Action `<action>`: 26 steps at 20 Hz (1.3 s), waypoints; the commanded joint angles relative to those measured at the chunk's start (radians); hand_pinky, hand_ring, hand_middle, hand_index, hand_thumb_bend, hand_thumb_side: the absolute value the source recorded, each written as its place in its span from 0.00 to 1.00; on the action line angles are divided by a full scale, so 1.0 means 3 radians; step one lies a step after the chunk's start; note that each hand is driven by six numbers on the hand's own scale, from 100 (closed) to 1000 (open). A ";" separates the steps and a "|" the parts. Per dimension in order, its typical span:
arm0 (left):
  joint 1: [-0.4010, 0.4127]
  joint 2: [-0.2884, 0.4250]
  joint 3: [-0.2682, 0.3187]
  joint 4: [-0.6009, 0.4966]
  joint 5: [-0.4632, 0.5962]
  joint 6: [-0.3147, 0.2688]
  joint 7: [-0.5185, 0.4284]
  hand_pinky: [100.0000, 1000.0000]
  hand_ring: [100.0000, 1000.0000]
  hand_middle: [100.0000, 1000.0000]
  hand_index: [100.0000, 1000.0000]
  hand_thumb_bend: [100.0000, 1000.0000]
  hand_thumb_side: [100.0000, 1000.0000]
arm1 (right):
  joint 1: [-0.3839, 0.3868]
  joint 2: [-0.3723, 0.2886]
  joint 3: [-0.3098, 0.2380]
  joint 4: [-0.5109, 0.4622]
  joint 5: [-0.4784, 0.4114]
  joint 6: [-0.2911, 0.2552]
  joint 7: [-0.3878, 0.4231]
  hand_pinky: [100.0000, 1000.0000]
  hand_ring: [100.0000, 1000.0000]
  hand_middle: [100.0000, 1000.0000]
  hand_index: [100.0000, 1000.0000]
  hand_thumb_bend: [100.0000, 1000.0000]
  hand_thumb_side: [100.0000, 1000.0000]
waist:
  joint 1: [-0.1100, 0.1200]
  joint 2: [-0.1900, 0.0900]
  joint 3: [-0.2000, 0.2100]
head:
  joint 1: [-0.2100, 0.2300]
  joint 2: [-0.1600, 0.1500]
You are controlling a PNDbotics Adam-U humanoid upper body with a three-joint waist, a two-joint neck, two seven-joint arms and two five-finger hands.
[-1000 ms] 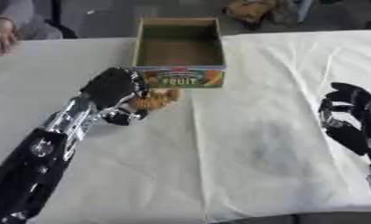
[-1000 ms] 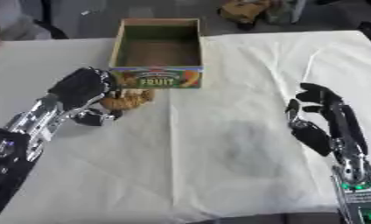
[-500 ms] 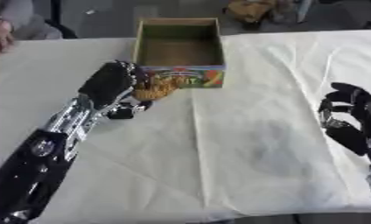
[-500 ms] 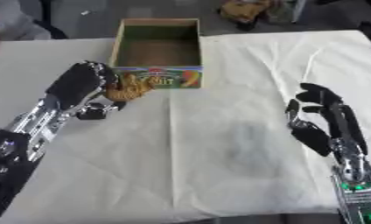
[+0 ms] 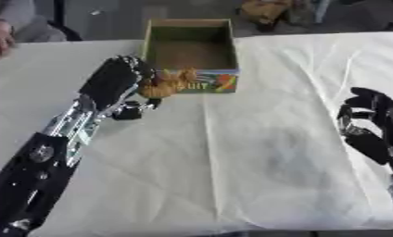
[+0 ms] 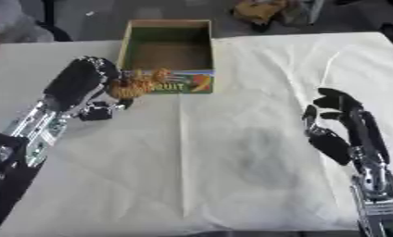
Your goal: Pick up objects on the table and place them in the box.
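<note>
Black left hand (image 5: 118,83) curled round a lumpy orange-brown object (image 5: 163,84) — against the open cardboard fruit box (image 5: 189,85) front, white tablecloth (image 5: 256,152) — right hand (image 5: 370,125) idle at right edge

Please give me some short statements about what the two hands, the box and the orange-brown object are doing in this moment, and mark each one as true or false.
1. The left hand has its fingers curled around the orange-brown object. True.
2. The orange-brown object already lies inside the box. False: it is outside, in front of the box's printed front wall, held by the left hand.
3. The right hand holds a second object. False: it holds nothing and hangs over the white cloth at the right side.
4. The box is open at the top. True.
5. The box stands in front of the right hand. False: it stands at the far side, nearer the left hand.
</note>
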 commanded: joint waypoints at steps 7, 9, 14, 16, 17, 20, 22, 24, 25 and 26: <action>-0.0353 0.0153 0.0182 -0.0105 0.0310 0.0172 -0.0051 0.08 0.18 0.10 0.23 0.25 0.00 | -0.0031 -0.0019 0.0001 -0.0043 -0.0011 -0.0016 0.0024 0.68 0.75 0.61 0.81 0.00 0.19 | -0.0013 -0.0041 -0.0034 | 0.0018 0.0020; -0.0430 0.0158 0.0213 -0.0042 0.0345 0.0209 -0.0052 0.08 0.18 0.10 0.23 0.24 0.00 | -0.0037 -0.0017 0.0006 -0.0044 -0.0012 -0.0018 0.0029 0.68 0.75 0.61 0.81 0.00 0.19 | -0.0014 -0.0033 -0.0057 | 0.0028 0.0020; -0.0652 0.0141 0.0296 0.0241 0.0384 0.0304 -0.0065 0.08 0.18 0.10 0.23 0.20 0.00 | -0.0050 -0.0006 0.0023 -0.0045 -0.0020 -0.0023 0.0044 0.68 0.75 0.61 0.81 0.00 0.19 | -0.0018 -0.0011 -0.0122 | 0.0059 0.0007; -0.0754 0.0128 0.0337 0.0402 0.0399 0.0337 -0.0052 0.08 0.18 0.10 0.23 0.19 0.00 | -0.0059 -0.0003 0.0032 -0.0045 -0.0023 -0.0027 0.0053 0.68 0.75 0.61 0.81 0.00 0.18 | -0.0018 0.0000 -0.0152 | 0.0067 -0.0014; -0.0802 0.0123 0.0353 0.0480 0.0405 0.0346 -0.0039 0.08 0.18 0.11 0.23 0.18 0.00 | -0.0063 -0.0001 0.0035 -0.0045 -0.0025 -0.0028 0.0057 0.68 0.75 0.61 0.81 0.00 0.18 | -0.0018 0.0004 -0.0165 | 0.0070 -0.0024; -0.0954 0.0123 0.0400 0.0696 0.0439 0.0364 0.0009 0.08 0.19 0.11 0.24 0.17 0.00 | -0.0073 -0.0003 0.0042 -0.0045 -0.0027 -0.0031 0.0065 0.68 0.75 0.61 0.81 0.00 0.18 | -0.0005 0.0022 -0.0219 | 0.0082 -0.0062; -0.1033 0.0125 0.0420 0.0802 0.0457 0.0369 0.0031 0.08 0.19 0.11 0.24 0.15 0.00 | -0.0076 -0.0004 0.0046 -0.0046 -0.0029 -0.0032 0.0070 0.68 0.75 0.61 0.81 0.00 0.18 | 0.0006 0.0031 -0.0247 | 0.0086 -0.0081; -0.1081 0.0125 0.0432 0.0880 0.0470 0.0374 0.0041 0.08 0.19 0.11 0.24 0.15 0.00 | -0.0080 -0.0005 0.0049 -0.0046 -0.0029 -0.0034 0.0075 0.68 0.75 0.61 0.81 0.00 0.18 | 0.0014 0.0037 -0.0263 | 0.0088 -0.0093; -0.1091 0.0125 0.0434 0.0900 0.0471 0.0372 0.0047 0.08 0.19 0.11 0.24 0.15 0.00 | -0.0081 -0.0005 0.0049 -0.0046 -0.0029 -0.0034 0.0076 0.68 0.75 0.61 0.81 0.00 0.18 | 0.0015 0.0038 -0.0266 | 0.0089 -0.0095; -0.1096 0.0125 0.0435 0.0912 0.0471 0.0369 0.0053 0.08 0.19 0.11 0.24 0.15 0.00 | -0.0082 -0.0005 0.0049 -0.0046 -0.0030 -0.0034 0.0076 0.68 0.75 0.61 0.81 0.00 0.18 | 0.0015 0.0038 -0.0267 | 0.0089 -0.0096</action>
